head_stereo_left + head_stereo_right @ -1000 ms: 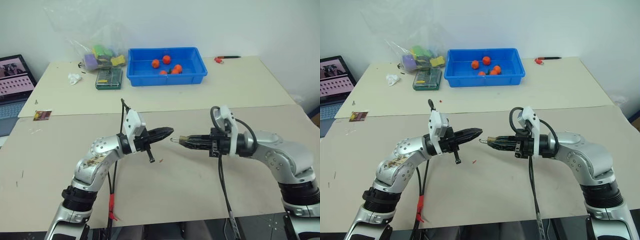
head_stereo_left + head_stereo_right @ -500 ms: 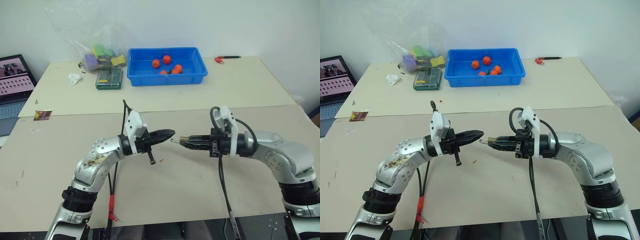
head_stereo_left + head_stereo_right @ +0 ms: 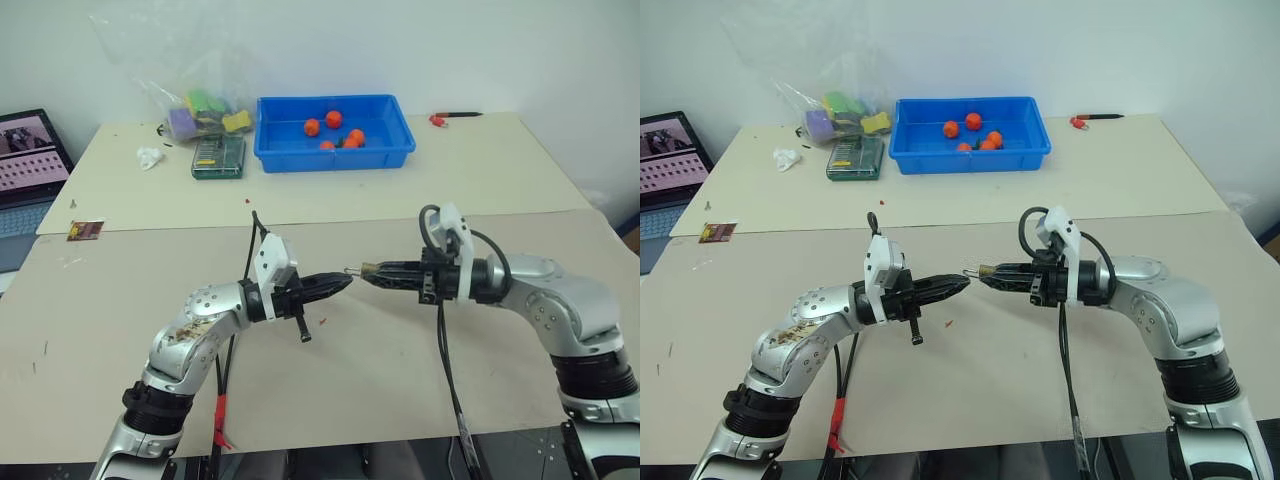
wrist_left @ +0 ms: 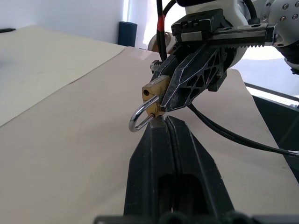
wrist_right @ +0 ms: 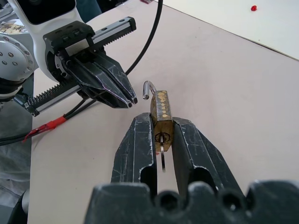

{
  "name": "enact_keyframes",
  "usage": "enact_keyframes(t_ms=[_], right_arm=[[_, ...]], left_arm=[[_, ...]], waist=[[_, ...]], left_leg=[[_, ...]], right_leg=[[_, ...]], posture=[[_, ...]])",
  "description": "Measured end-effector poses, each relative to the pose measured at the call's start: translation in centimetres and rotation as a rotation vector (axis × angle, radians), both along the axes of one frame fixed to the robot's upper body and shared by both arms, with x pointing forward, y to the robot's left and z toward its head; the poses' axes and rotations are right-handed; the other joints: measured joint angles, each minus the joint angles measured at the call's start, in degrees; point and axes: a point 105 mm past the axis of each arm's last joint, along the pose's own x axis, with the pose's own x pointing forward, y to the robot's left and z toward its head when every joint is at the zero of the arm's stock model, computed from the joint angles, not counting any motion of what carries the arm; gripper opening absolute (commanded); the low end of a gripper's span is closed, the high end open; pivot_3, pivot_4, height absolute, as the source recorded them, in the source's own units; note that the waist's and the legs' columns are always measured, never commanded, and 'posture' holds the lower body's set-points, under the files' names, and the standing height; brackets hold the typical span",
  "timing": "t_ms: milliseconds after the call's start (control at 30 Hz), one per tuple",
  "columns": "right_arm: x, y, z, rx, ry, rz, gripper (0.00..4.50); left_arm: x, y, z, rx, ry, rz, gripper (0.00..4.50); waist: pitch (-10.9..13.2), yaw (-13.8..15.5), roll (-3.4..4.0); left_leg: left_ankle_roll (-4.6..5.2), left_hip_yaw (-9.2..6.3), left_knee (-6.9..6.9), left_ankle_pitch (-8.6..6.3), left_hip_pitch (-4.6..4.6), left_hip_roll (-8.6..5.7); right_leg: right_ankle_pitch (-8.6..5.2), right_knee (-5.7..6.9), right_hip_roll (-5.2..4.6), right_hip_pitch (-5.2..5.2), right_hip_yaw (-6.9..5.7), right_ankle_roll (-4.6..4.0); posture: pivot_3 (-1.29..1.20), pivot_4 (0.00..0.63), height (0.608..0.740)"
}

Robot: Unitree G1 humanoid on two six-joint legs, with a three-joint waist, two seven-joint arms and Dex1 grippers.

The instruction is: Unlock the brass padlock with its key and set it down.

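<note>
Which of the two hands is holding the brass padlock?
The right hand: the brass padlock sits clamped between its fingers, shackle sticking out. The left hand is shut and only points at it.

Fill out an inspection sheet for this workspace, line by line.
Surface: beige table, a second table behind it.
Job's things: brass padlock off the table, shackle swung open; key in its keyhole.
Clutter: blue bin holding orange balls, plastic bag, green box, red-tipped pen.
Grippers: right gripper clamps the padlock's body; left gripper shut, its tips at the shackle.
Cables: black cables hang from both wrists.
Surroundings: white wall, laptop at far left.
</note>
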Motion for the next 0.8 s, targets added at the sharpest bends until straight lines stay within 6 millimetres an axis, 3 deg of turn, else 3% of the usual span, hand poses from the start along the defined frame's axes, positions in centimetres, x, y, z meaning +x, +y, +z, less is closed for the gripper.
enact_keyframes(t_ms=[800], right_arm=[[-2.5,2.0,0.4,0.001,-0.01,0.119,0.13]], left_arm=[[0.8,0.3,0.2,-0.005,-0.004,0.022,0.05]], waist=[[0.0,0.02,0.0]], left_leg=[[0.0,0.0,0.0,0.0,0.0,0.0]], right_leg=[[0.0,0.0,0.0,0.0,0.0,0.0]], posture=[[0.0,0.15,0.74]])
